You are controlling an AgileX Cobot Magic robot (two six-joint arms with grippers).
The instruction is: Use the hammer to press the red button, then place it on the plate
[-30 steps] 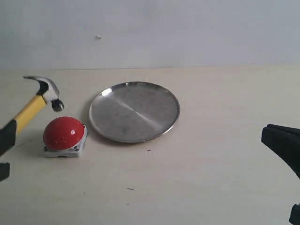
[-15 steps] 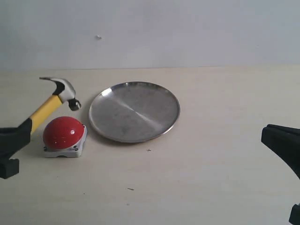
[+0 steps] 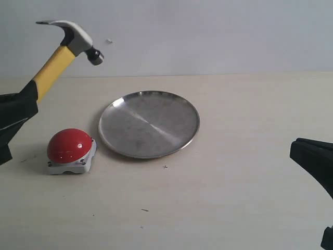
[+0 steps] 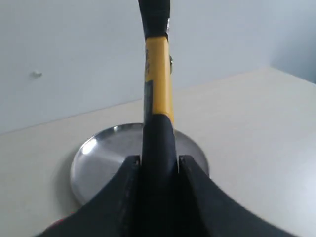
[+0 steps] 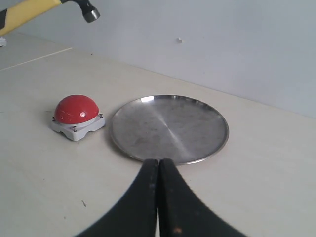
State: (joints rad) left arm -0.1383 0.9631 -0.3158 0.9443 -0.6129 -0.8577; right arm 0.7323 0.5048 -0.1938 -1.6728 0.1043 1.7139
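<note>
My left gripper (image 3: 15, 112) is shut on the black handle of the hammer (image 3: 57, 57), which tilts up and to the right, its dark head (image 3: 78, 35) high in the air. In the left wrist view both fingers clamp the handle (image 4: 159, 148), and the yellow neck (image 4: 158, 84) rises beyond them. The red button (image 3: 69, 146) sits on its grey base on the table, below the hammer and apart from it. The silver plate (image 3: 149, 123) lies right of the button with nothing on it. My right gripper (image 5: 158, 163) is shut and empty, high above the table at the far right, well away from the plate.
The pale table (image 3: 234, 198) runs back to a plain white wall (image 3: 208, 36). A few small dark specks (image 3: 144, 210) lie in front of the plate. The right arm's black body (image 3: 315, 161) shows at the right edge.
The left gripper has lifted the hammer: its head rose from just above the red button to high over the table and moved slightly right. The right arm has not moved.
</note>
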